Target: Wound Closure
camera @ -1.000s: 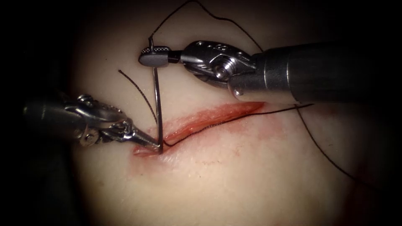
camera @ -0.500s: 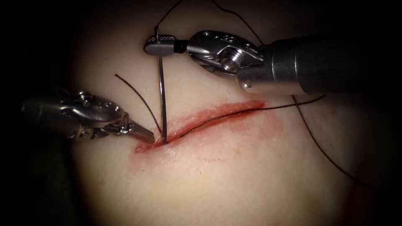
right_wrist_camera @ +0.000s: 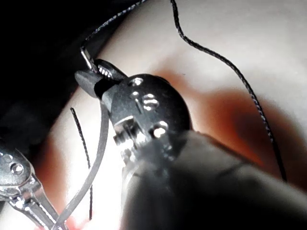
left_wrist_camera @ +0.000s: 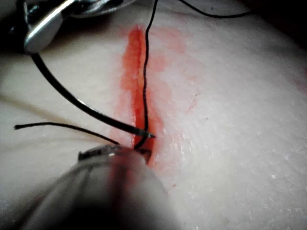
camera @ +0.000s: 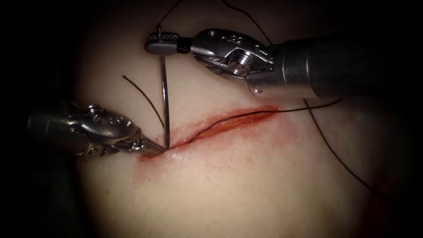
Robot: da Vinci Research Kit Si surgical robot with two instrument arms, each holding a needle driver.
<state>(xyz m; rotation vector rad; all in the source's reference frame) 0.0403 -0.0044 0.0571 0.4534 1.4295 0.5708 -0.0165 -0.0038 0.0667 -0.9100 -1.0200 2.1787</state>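
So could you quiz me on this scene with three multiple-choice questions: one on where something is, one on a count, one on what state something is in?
1. Where is the needle's tip?
A. at the left end of the cut
B. at the cut's right end
C. lying flat, far from the cut

2. How many tools are there?
A. one
B. two
C. three

3. What is the right tool doing?
A. holding nothing
B. gripping the tissue
C. gripping the needle near its thread end

Answers: 1 A, the point meets the cut beside the left tool. 2 B, one comes from each side. 3 C, its jaws are shut on the needle's upper end, where thread leaves.
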